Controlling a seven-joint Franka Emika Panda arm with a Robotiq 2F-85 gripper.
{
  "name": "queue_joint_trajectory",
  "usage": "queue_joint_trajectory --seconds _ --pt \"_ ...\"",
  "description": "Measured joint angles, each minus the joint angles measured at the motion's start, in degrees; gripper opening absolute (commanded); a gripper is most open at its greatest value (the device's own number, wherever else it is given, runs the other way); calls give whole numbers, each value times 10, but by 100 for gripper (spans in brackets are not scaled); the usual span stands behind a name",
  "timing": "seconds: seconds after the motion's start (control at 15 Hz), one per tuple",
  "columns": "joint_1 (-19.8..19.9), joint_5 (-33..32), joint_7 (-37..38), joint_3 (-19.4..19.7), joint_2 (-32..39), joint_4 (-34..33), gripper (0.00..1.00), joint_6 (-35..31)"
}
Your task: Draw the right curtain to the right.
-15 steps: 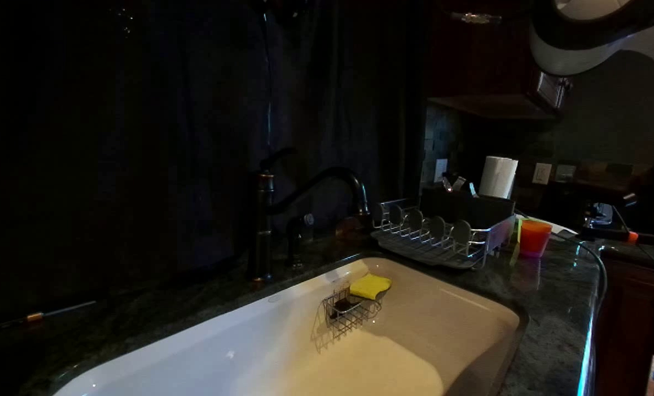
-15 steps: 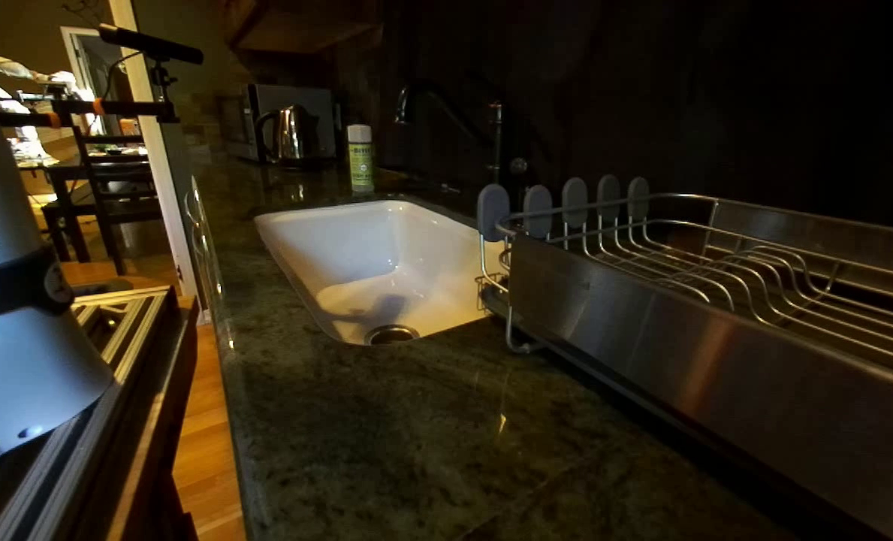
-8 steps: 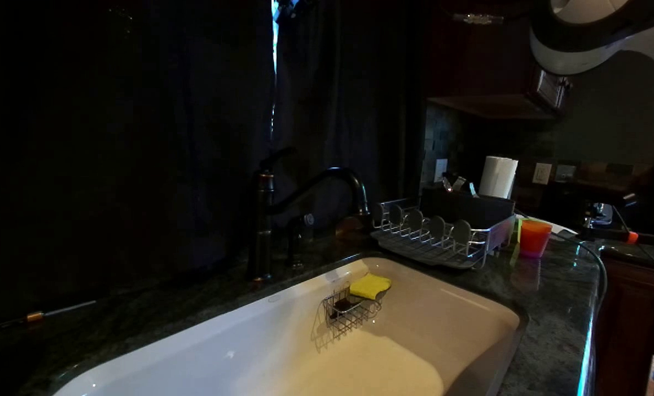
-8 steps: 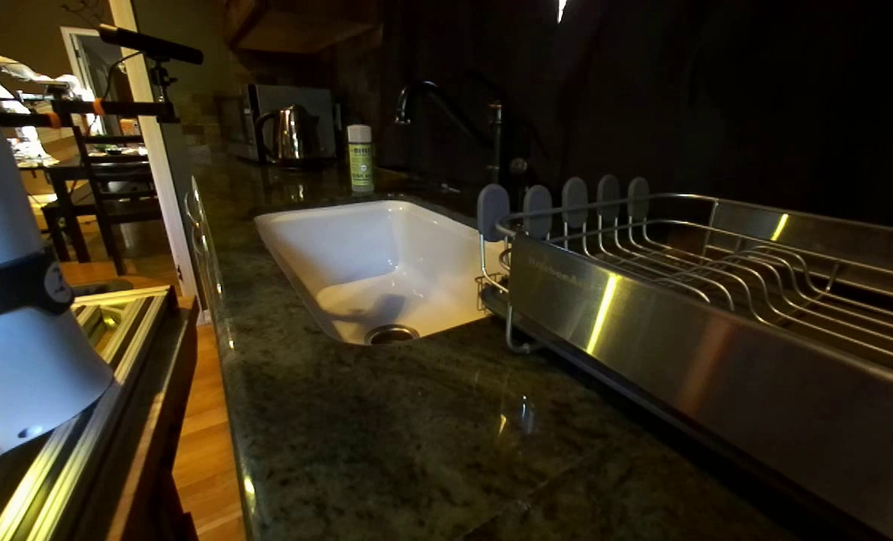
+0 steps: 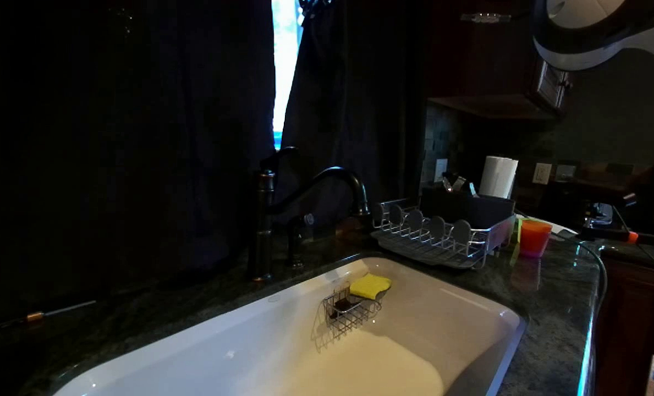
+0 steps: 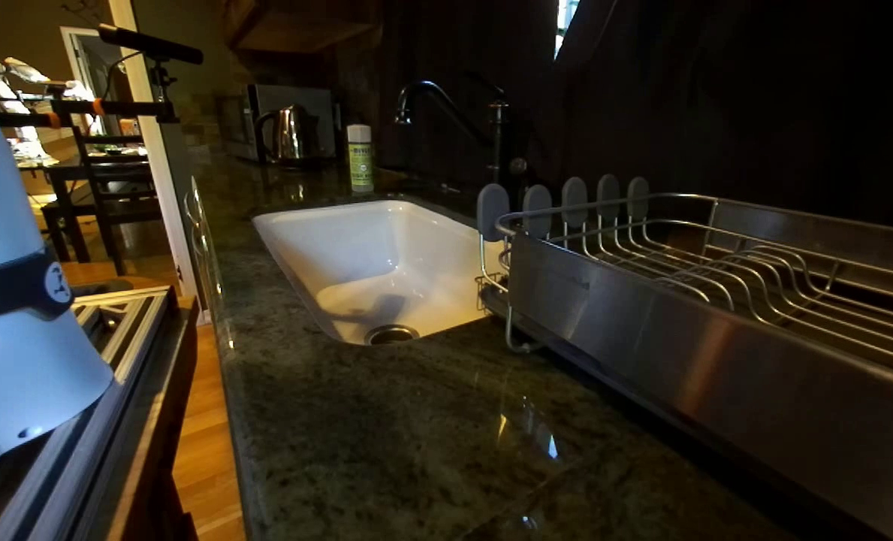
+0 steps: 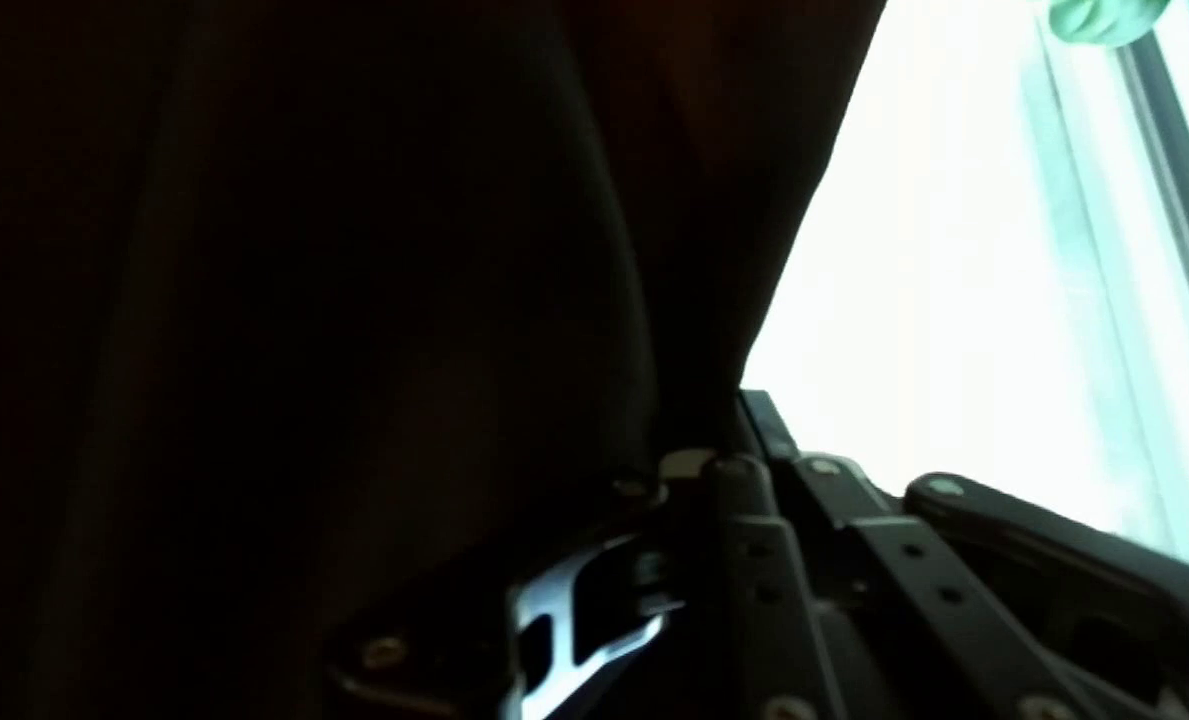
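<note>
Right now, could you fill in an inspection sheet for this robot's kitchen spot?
Surface: dark mottled stone countertop, glossy, reflecting light.
Job's things: narrow near-black fabric right curtain, edge pulled aside, a bright gap beside it.
Clutter: orange tapered cup, silver metal dish rack.
Gripper: black metal gripper, closed on the right curtain's edge.
Cables: thin dark cable at the countertop's edge.
Surroundings: white glossy sink, dark curved metal faucet, wide black fabric curtain.

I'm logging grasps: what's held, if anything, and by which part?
The gripper holds the narrow dark fabric right curtain, pinched at its inner edge beside the bright window gap.
</note>
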State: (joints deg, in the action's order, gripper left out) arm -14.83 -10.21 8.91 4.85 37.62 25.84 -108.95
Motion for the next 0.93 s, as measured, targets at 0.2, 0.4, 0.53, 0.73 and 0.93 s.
queue_joint_trajectory --seconds 0.2,0.4,0.53,0.73,0.93 --pt "9 -22 3 18 -26 -3 1 45" --pt "28 -27 25 30 -60 -5 1 93" --pt "42 -30 51 37 -79 -5 1 119" --pt "66 -35 103 51 -97 -5 1 150" --pt "97 -35 154 60 -106 -5 1 183"
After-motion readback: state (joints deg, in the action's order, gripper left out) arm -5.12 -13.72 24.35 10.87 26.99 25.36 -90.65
